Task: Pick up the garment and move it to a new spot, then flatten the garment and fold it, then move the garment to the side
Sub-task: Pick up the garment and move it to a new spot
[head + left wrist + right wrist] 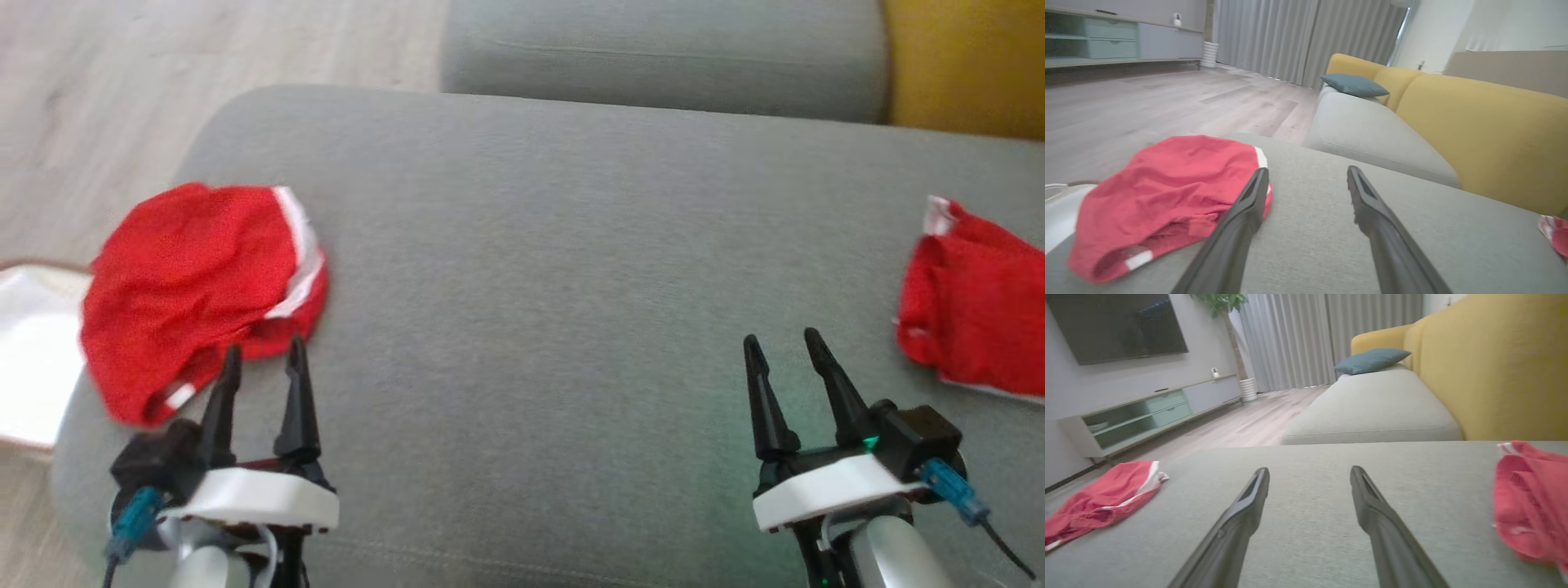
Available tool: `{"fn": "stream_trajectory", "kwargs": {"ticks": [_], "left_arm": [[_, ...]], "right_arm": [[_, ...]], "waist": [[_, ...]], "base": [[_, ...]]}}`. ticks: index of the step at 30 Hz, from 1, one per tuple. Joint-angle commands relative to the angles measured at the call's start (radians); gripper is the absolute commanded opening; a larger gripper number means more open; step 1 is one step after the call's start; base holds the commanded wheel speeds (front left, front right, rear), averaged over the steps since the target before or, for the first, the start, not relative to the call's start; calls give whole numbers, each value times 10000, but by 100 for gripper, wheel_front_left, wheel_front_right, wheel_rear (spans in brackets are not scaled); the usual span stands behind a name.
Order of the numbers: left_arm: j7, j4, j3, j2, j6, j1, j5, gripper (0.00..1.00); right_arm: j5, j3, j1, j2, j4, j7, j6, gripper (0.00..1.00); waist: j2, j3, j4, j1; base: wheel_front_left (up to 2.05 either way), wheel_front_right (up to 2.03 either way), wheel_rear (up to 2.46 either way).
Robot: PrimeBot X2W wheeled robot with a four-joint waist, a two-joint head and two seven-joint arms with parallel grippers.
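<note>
A crumpled red garment (196, 286) with white trim lies on the left end of the grey sofa cushion (571, 286). My left gripper (263, 353) stands open just in front of it, its fingertips at the cloth's near edge with nothing between them. In the left wrist view the same garment (1167, 196) lies left of the open left gripper (1308, 175). A second red garment (976, 310) with white trim lies at the cushion's right edge. To its left my right gripper (784, 341) hovers open and empty. The right wrist view shows both garments, left (1102, 496) and right (1531, 498).
A white object (33, 359) sits beside the cushion's left edge, over the wooden floor (122, 98). Another grey seat cushion (661, 57) lies beyond, with the yellow sofa back (967, 65) at the right. A teal pillow (1372, 361) rests far down the sofa.
</note>
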Motion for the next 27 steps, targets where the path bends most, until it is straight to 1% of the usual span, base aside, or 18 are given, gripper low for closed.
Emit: {"fn": "stream_trajectory", "kwargs": {"ticks": [1, 6, 14, 21, 27], "left_arm": [[-51, -331, 482, 68, 40, -459, 53, 100], [-51, -380, 768, 68, 1, -435, 126, 100], [-51, -398, 946, 68, 1, -374, 111, 100], [-51, -442, 1031, 68, -40, -260, 205, 100], [-51, -517, 1272, 68, -95, -171, 286, 100]], "right_arm": [[80, 298, -373, -28, -265, -135, 33, 100], [220, 500, -500, -28, -203, -135, 33, 100], [386, 788, -484, -28, -55, -135, 33, 100], [530, 922, -421, -28, -11, -135, 33, 100], [579, 964, -377, -28, -32, -135, 33, 100]], "waist": [[-1, 4, 562, 0], [-1, 68, 1255, 0], [-1, 23, 2233, 0], [-1, -121, 2709, 0], [-1, -115, 2805, 0]], "base": [[0, 0, 0], [0, 0, 0], [0, 0, 0], [0, 0, 0], [0, 0, 0]]}}
